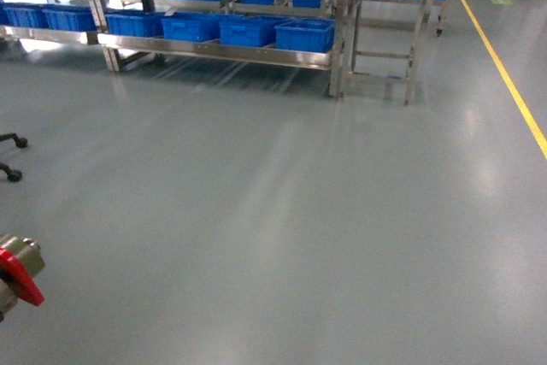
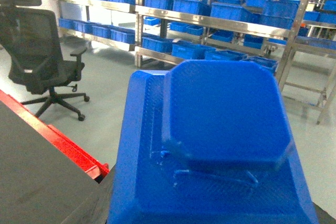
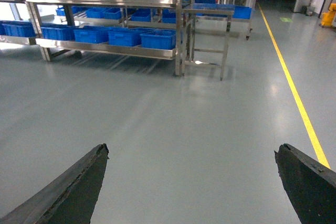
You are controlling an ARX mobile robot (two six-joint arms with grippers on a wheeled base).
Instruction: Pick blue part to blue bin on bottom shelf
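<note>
Blue part [image 2: 226,114] fills left wrist view; left hand's grip can't be told. Right hand [image 3: 191,182] wide, holding nothing, well short of bottom shelf [image 3: 105,48] w/ blue bins [image 3: 157,39]. No legible writing.

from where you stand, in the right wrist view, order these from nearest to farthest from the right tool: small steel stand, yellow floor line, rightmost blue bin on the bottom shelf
1. yellow floor line, right side, running up close to the right tool.
2. small steel stand, ahead, right of the rack.
3. rightmost blue bin, on the bottom shelf, slightly behind the stand's front legs.
</note>
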